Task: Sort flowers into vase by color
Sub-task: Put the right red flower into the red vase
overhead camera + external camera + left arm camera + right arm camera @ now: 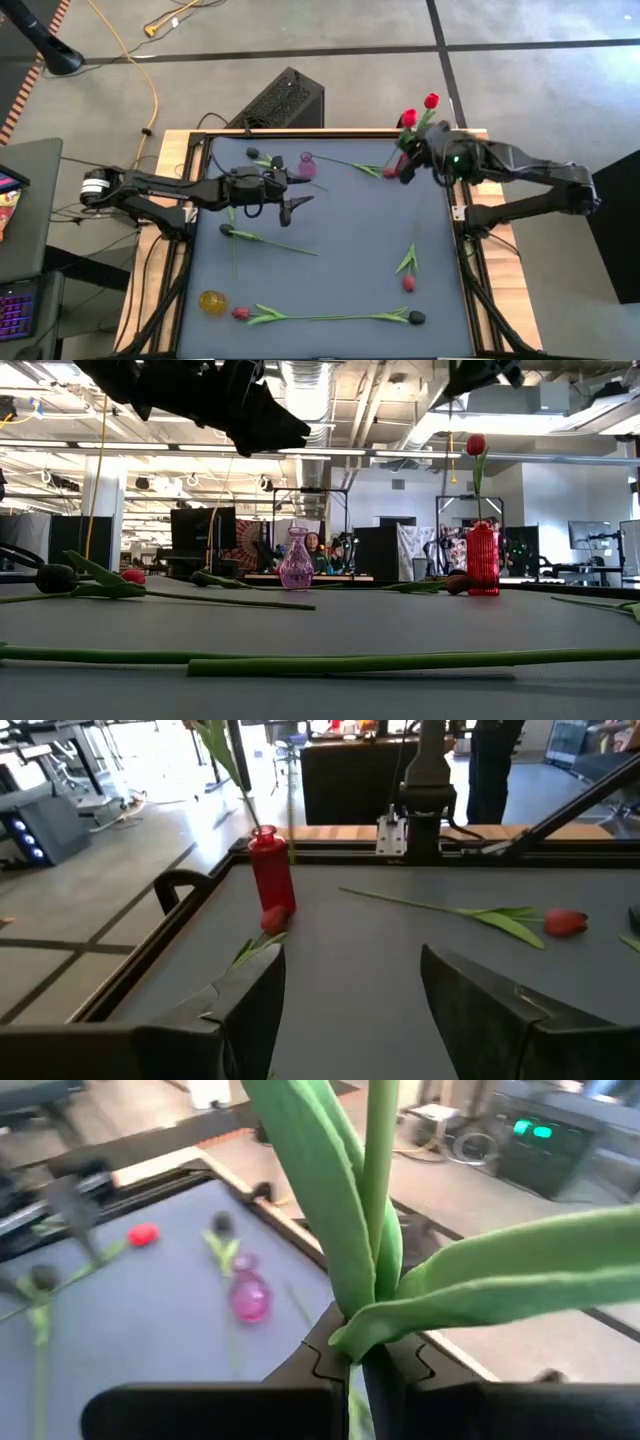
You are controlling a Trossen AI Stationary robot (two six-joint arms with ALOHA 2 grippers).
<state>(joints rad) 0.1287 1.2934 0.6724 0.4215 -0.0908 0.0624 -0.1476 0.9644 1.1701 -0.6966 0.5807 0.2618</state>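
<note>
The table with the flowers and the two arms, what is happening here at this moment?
The robot is sorting flowers into vases. The right gripper, shut on a green stem, holds a red tulip at the red vase, in the far right corner of the table. The left gripper hangs open and empty above the table, near the purple vase. Several more tulips lie flat on the table, among them a dark one near the front. A yellow vase stands at the front left.

Open-plan lab/workshop: exposed ceiling ducts, monitors, other workstations, cable-strewn concrete floor.
</note>
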